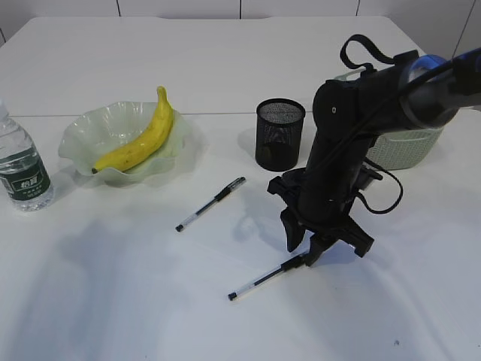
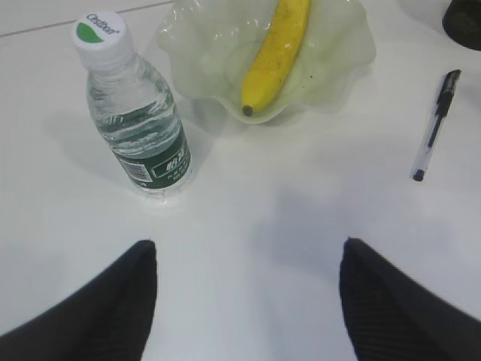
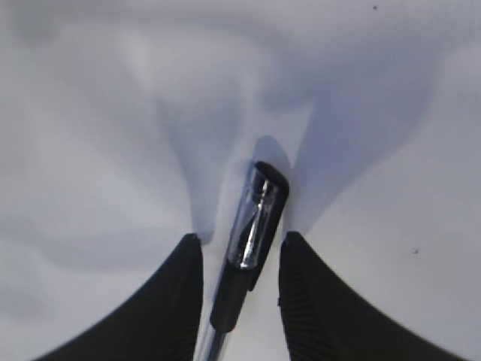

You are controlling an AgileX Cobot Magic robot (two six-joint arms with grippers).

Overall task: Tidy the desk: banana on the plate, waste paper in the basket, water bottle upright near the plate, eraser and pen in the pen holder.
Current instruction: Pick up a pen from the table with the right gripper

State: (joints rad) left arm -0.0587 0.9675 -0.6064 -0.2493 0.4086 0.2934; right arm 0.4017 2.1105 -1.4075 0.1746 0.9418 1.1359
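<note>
Lower right of the frame, right gripper [image 3: 240, 282] jaws straddle a capped pen [image 3: 252, 241] on the worktop [image 1: 113, 301], not visibly clamped; left gripper [image 2: 244, 259] jaws open

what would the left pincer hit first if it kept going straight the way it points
Most likely bare table: the left pincer stands open with nothing between its tips. The water bottle and the plate lie further on, the bottle off to the left and the plate about straight ahead, though depth is unclear.

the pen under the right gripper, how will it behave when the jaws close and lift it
The pen looks thin, stiff and light, so it should lift without bending. Its smooth round barrel may roll or twist between the fingers. The right gripper straddles it near the capped end, so the long free end may droop.
</note>
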